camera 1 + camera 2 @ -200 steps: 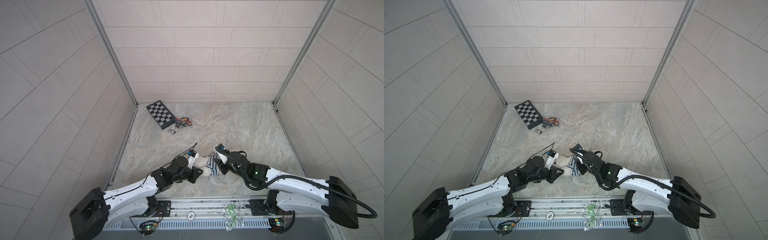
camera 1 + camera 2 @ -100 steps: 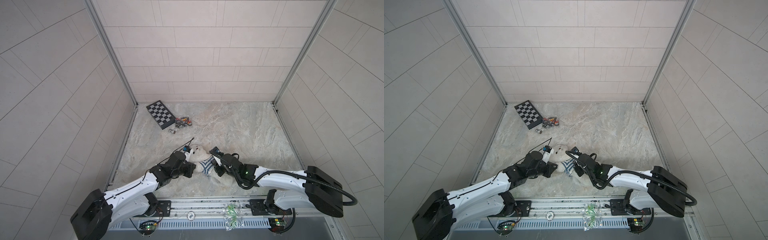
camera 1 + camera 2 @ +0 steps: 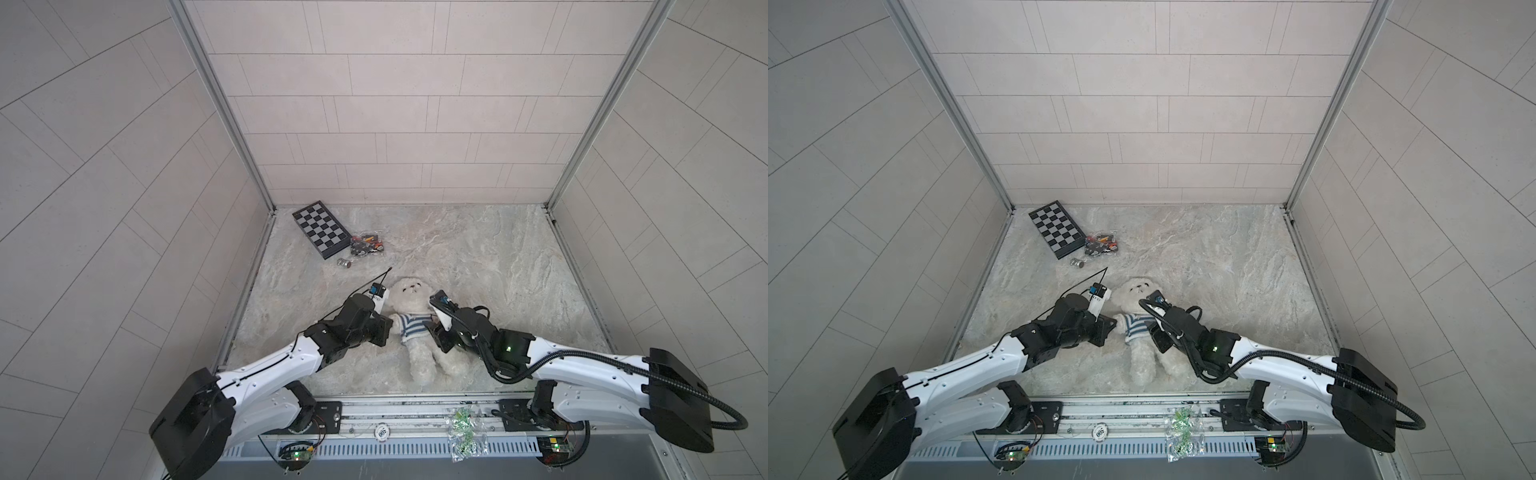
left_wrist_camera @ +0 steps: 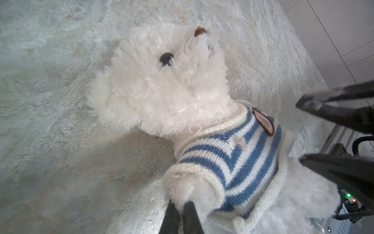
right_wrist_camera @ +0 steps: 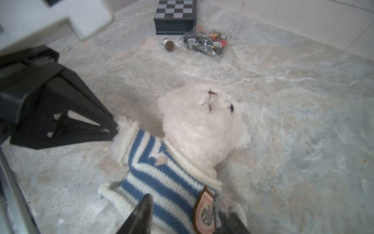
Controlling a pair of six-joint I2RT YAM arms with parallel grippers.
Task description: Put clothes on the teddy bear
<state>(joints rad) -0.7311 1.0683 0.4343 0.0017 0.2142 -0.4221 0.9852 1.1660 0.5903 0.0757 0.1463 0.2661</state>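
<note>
teddy bear [image 4: 168, 85] lies face-up, paw pinched in left claw [image 4: 179, 202]

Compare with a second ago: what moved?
The teddy bear shifted head-first toward the back wall and now lies stretched out, face up. The right gripper stands open at its striped shirt. The left gripper stayed shut on its paw; the chessboard stayed put.

The teddy bear [image 4: 168, 85] is fluffy plush, its shirt [image 4: 242, 158] coarse knit.
</note>
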